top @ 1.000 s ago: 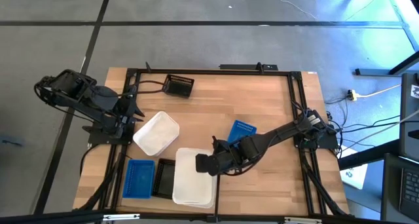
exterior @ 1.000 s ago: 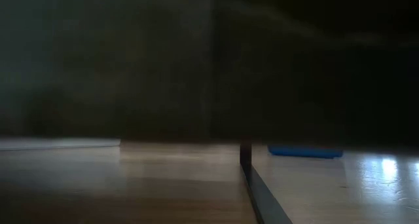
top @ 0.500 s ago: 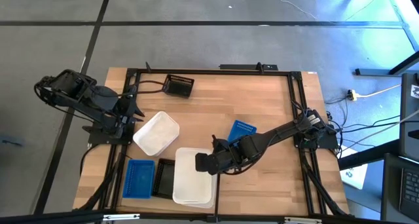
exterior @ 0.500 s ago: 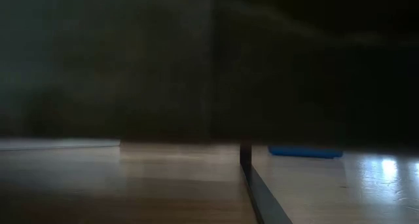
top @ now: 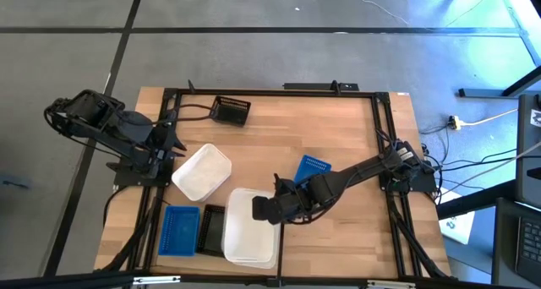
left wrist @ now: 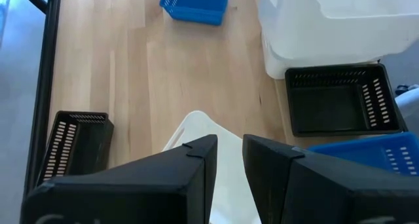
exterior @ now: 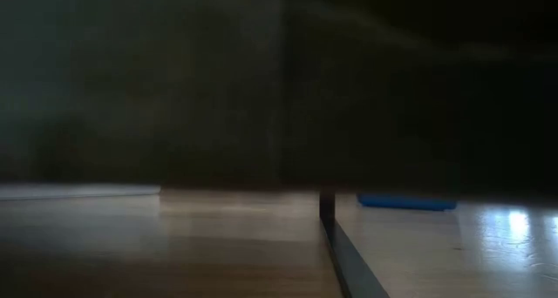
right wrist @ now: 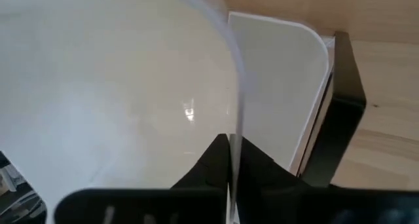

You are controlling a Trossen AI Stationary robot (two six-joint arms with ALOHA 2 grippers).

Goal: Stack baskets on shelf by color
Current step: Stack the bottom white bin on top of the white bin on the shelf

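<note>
Seen from above, left to right. At the far left edge of the shelf (top: 338, 145), the left tool (top: 173, 145), parked beside a lone white basket (top: 202, 171) lying at an angle; fingers (left wrist: 196, 168) standing slightly apart over that basket's rim, holding nothing.

Toward the near left corner, a blue basket (top: 179, 230), then a black basket (top: 211, 228) right beside it (touching or merely close, hard to say). Next along, a white stack (top: 249, 230), apparently two white baskets nested. At its right-hand rim, the right tool (top: 269, 209), reaching in from the right side, pressed together on the thin wall of the upper white basket (right wrist: 118, 99), as seen from its own wrist camera.

Further back, near the far rail, a second black basket (top: 230, 111), alone. Right of centre, a second blue basket (top: 313, 167), partly hidden under the right arm.

Progress, as a judgement: early to middling. White pile begun, with one white basket left out. Blue and black not yet stacked at all; only two of each in sight. Nearly nothing visible from the low camera beyond a blue edge.
</note>
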